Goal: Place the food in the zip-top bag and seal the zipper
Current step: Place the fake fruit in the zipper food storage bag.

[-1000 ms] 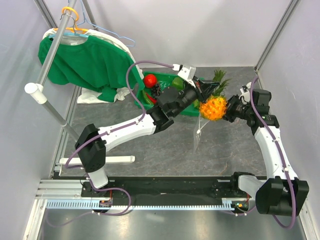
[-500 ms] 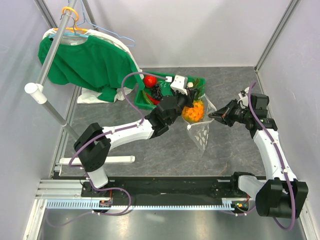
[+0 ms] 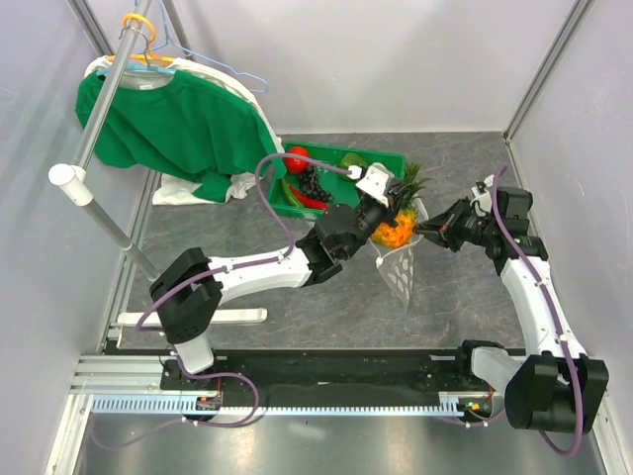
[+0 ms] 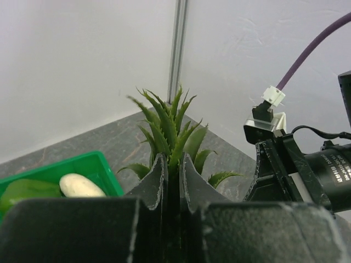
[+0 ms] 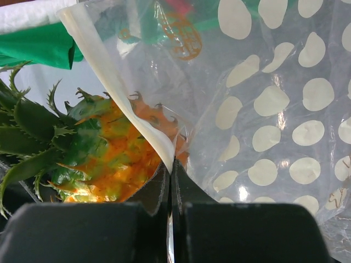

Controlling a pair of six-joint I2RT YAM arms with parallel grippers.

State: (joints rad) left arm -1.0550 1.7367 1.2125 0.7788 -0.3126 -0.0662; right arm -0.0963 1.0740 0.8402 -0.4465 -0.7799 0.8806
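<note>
The pineapple point(image 3: 396, 230) is hanging partway into the mouth of the dotted bag point(image 3: 402, 272) above the tabletop point(image 3: 465, 289). The left fingers point(image 4: 155, 183) are pinching its crown and the right fingers point(image 5: 154, 193) are clamping the bag's rim. The tomato point(image 3: 297, 158), grapes point(image 3: 314, 182) and chili point(image 3: 310, 202) are lying in the green tray point(image 3: 384, 158). Loading them and zipping the bag are not yet done.

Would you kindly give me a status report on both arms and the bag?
Left end effector shut on pineapple crown. Right end effector shut on zip-top bag mouth edge. Pineapple at bag mouth; zipper open. Nothing blocking seen.
</note>
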